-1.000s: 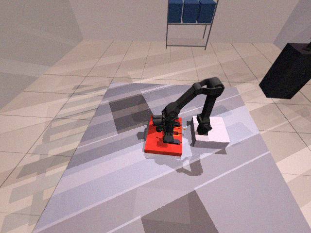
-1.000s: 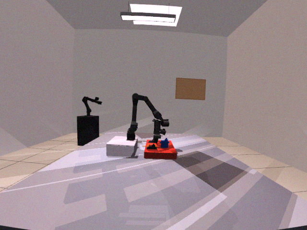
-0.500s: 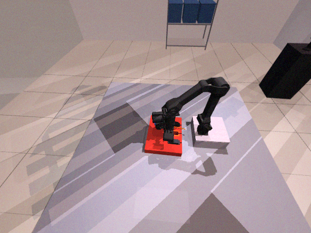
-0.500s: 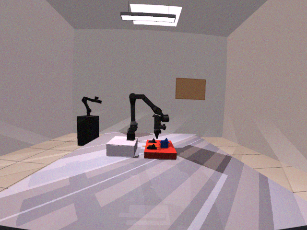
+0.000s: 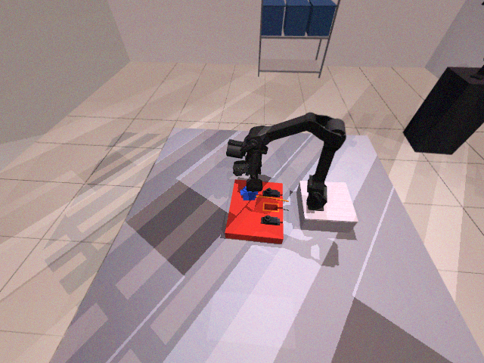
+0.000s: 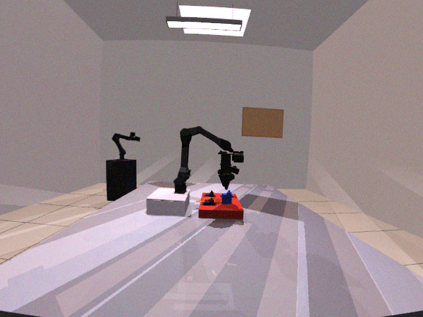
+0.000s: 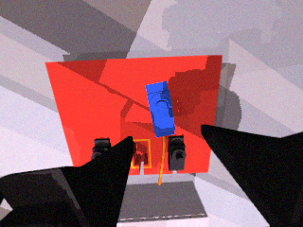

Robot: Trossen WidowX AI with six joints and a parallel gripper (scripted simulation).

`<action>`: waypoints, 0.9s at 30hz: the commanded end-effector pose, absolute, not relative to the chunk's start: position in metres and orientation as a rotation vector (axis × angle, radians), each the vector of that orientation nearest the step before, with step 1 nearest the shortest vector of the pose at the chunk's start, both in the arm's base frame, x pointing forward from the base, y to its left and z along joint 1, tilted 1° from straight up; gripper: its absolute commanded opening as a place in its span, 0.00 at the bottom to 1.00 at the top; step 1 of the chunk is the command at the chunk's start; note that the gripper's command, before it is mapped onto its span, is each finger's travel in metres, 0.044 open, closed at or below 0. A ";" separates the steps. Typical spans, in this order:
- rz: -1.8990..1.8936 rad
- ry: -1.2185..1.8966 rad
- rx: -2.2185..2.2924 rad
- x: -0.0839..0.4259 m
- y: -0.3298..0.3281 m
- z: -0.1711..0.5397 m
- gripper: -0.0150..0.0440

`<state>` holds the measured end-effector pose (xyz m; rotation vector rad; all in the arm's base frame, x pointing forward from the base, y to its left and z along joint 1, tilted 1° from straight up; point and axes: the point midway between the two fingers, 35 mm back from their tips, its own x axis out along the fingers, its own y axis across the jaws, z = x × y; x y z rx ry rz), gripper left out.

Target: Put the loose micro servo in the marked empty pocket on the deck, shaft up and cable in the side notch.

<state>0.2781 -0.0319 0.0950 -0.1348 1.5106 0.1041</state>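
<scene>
The gripper hangs above the red deck with its fingers spread wide and nothing between them, so the work looks barely begun. The blue servo lies loose on the deck just below and ahead of the fingertips, well short of the yellow-outlined pocket, which shows empty behind the left finger, between two black servos already seated. By my judgement everything is left: grasp the blue servo, carry it back to the pocket, seat it shaft-up with ears flat and cable in the notch, then release and withdraw.
</scene>
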 end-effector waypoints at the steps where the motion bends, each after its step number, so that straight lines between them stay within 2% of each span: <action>1: 0.128 1.520 -0.149 0.278 -0.033 0.096 1.00; 27: 0.128 1.521 -0.149 0.280 -0.034 0.050 1.00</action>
